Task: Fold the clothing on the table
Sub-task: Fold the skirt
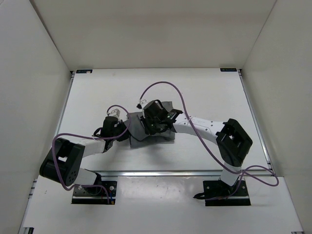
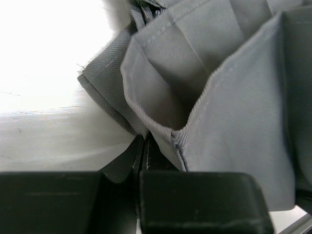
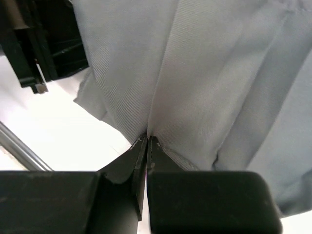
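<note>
From above, the clothing (image 1: 138,129) lies bunched near the middle of the table (image 1: 209,92), with both arms reaching onto it. At the left wrist, the left gripper (image 2: 145,142) is pinched closed on a stitched hem fold. At the right wrist, the right gripper (image 3: 146,141) is clamped on a thin crease. The fabric looks light and limp, so seamed edges likely give the surest hold.

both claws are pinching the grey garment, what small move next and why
Probably open the left claw, and lay the right claw's fabric down before letting it go. The left claw is shut on a hemmed edge of the clothing and the right claw on a crease, while it lies bunched on the table; the right claw's fabric is already lifted and should now be laid down.
</note>
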You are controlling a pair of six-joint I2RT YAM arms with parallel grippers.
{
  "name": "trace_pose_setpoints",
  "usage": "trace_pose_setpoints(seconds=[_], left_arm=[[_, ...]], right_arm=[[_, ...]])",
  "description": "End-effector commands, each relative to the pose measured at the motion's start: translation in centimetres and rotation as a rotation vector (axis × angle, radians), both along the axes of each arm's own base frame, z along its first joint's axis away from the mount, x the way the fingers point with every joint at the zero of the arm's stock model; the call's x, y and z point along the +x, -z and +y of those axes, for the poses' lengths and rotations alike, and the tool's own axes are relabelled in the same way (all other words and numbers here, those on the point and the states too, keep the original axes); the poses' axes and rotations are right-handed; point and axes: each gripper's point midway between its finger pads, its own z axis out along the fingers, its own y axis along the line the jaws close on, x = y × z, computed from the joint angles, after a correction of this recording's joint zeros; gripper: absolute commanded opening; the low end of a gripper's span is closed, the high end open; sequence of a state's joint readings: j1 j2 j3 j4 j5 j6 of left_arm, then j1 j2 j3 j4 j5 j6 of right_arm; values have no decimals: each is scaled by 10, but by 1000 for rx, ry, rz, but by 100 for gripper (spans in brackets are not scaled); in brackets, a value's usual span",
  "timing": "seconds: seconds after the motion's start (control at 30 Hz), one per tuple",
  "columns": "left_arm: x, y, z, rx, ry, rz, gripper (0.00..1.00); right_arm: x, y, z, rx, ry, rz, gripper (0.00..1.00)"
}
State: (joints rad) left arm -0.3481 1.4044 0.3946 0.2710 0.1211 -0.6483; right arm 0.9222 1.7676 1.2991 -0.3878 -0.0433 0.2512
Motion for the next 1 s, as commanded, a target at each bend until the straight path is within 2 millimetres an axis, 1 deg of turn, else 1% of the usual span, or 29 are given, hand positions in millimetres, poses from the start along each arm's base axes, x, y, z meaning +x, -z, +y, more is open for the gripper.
trace_pose_setpoints(seconds=[0.0,0.1,0.13,0.17,0.2,0.3,0.33,0.37,0.4,0.47,0.5,0.53,0.57,0.6,0.63,0.7,0.73,0.8,0.83,0.87,0.9,0.93,0.97], left_arm=[[-1,0,-4,-6,16,4,5],[0,-1,-3,-6,16,-1,6],[-3,4,-1,-3,11,15,5],[-2,2,-2,-5,15,10,5],[-1,1,-2,0,14,6,6],[-3,4,0,0,9,13,6],[0,0,-1,-6,8,4,5],[0,0,-1,-7,10,4,5],[-4,5,1,0,7,16,7],[0,1,0,-4,8,3,9],[0,-1,1,-8,3,3,11],[0,-2,1,-10,4,0,15],[1,-5,1,-17,6,-4,17],[-1,-5,3,-16,4,1,22],[3,-13,3,-25,1,-21,26],[7,-27,10,-31,-19,-60,29],[5,-28,14,-32,-31,-52,31],[10,-50,18,-49,-47,-110,31],[11,-56,23,-49,-59,-121,32],[11,-62,26,-44,-68,-137,31],[12,-71,30,-50,-74,-160,32],[11,-71,35,-46,-86,-152,32],[9,-76,34,-51,-76,-161,32]], right_arm=[[-1,-12,28,74,-46,-2,0],[-9,-9,36,90,-68,22,0],[-8,-3,35,81,-72,34,0],[-13,4,35,69,-81,55,0],[-12,7,33,68,-71,61,0],[-23,26,31,44,-90,97,0],[-22,30,31,42,-83,104,0],[-23,36,27,32,-84,112,0],[-24,44,25,20,-79,119,0],[-27,54,23,13,-84,147,0],[-25,55,23,15,-78,144,0],[-30,61,24,5,-93,157,0],[-29,65,19,-4,-80,167,0],[-26,65,22,-2,-75,163,0],[-25,67,21,-6,-80,161,0],[-27,74,21,-13,-82,172,0],[-28,77,21,-14,-82,177,0],[-29,81,20,-25,-83,182,0],[-29,82,20,-23,-82,186,0],[-28,82,24,-19,-86,176,1],[-25,79,23,-15,-81,170,0],[-22,73,25,-5,-83,157,0],[-21,70,26,-4,-90,148,0]])
